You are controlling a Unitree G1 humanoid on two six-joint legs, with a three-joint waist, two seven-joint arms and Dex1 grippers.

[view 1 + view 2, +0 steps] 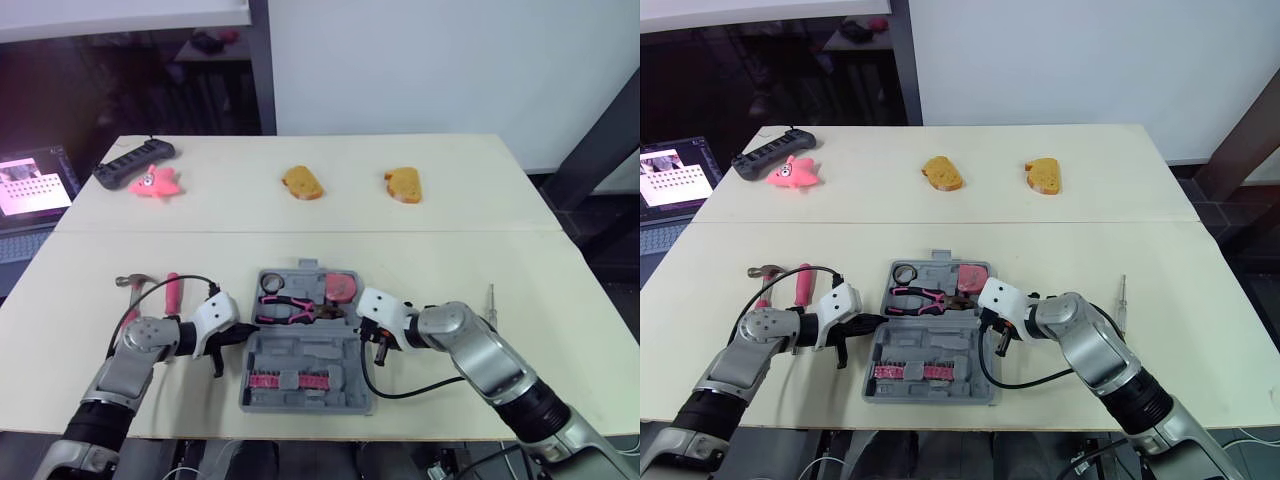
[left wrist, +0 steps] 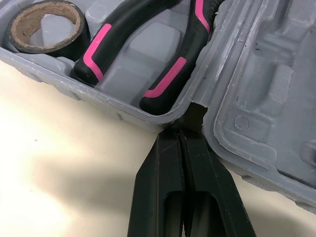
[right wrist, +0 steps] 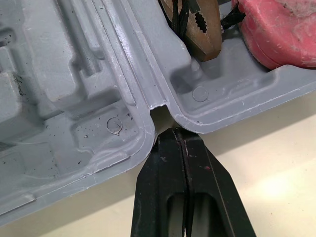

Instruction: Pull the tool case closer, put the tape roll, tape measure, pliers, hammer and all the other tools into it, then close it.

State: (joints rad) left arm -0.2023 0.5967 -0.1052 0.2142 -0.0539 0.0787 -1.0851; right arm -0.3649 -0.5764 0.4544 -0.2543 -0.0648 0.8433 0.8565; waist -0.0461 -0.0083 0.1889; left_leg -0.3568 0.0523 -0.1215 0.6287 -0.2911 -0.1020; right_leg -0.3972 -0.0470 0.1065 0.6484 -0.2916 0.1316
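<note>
The grey tool case [image 1: 300, 352] lies open near the table's front edge. Its far half holds the black tape roll [image 1: 268, 283], the pink-handled pliers [image 1: 285, 308] and the pink tape measure [image 1: 342, 287]. Pink bits [image 1: 290, 380] line the near half. My left gripper [image 1: 252, 327] is shut, with its tip at the case's left hinge notch [image 2: 195, 111]. My right gripper [image 1: 358, 325] is also shut, and its tip meets the right hinge notch [image 3: 160, 111]. The hammer [image 1: 140, 282] and a pink-handled tool [image 1: 172, 292] lie on the table left of the case. A thin screwdriver [image 1: 491, 300] lies to the right.
Two bread-like pieces [image 1: 302, 183] [image 1: 404, 184] sit at the back of the table. A pink star toy [image 1: 155, 182] and a black power strip [image 1: 134, 161] are at the back left. A laptop [image 1: 35, 185] stands beyond the left edge.
</note>
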